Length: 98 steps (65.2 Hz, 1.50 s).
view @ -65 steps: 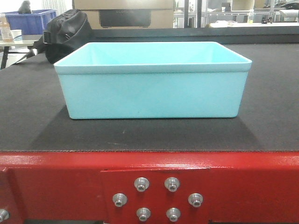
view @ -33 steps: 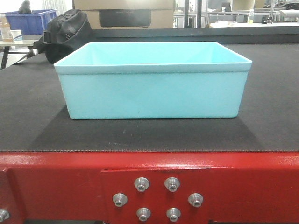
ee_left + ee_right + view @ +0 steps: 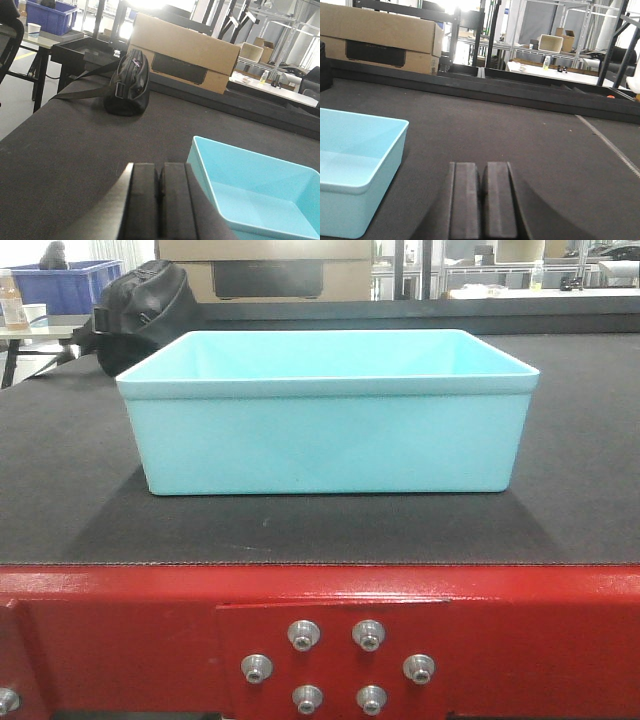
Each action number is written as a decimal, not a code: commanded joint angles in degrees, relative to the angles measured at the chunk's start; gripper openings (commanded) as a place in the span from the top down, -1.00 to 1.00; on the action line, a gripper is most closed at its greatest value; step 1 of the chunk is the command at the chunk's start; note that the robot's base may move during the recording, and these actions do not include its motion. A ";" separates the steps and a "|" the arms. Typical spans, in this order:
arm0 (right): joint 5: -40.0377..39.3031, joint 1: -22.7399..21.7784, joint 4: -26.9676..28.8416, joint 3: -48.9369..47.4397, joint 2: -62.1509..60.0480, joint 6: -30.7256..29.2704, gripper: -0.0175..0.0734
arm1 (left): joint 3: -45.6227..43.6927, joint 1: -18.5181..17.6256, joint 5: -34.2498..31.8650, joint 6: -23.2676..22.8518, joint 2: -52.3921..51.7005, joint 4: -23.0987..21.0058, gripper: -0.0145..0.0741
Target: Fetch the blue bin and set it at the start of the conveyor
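Note:
The blue bin, a light turquoise tub, rests upright and empty on the black belt of the conveyor start, just behind its red frame with silver bolts. In the left wrist view the blue bin lies to the right of my left gripper, which is shut on nothing and apart from the rim. Seen from the right wrist, the blue bin sits to the left of my right gripper, also shut and empty, over bare belt. Neither gripper shows in the front view.
A black bag lies on the belt behind the bin's left corner, the same black bag ahead of the left gripper. A cardboard box sits beyond the belt's far rail. A dark blue crate stands on a table at far left.

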 commanded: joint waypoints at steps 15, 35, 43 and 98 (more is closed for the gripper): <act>-6.49 -0.34 0.83 13.80 -9.43 1.18 0.98 | 0.07 0.13 -1.68 0.07 -0.18 0.21 0.92; -10.50 -0.12 0.83 18.99 -9.43 2.12 0.98 | 0.07 0.13 -1.76 0.07 -0.18 0.21 0.92; -11.39 -0.12 0.83 18.99 -9.43 2.12 0.98 | 0.07 0.13 -1.76 0.07 -0.18 0.21 0.92; -11.03 -0.12 0.83 18.99 -9.43 2.12 0.98 | 0.07 0.13 -1.76 0.07 -0.18 0.21 0.92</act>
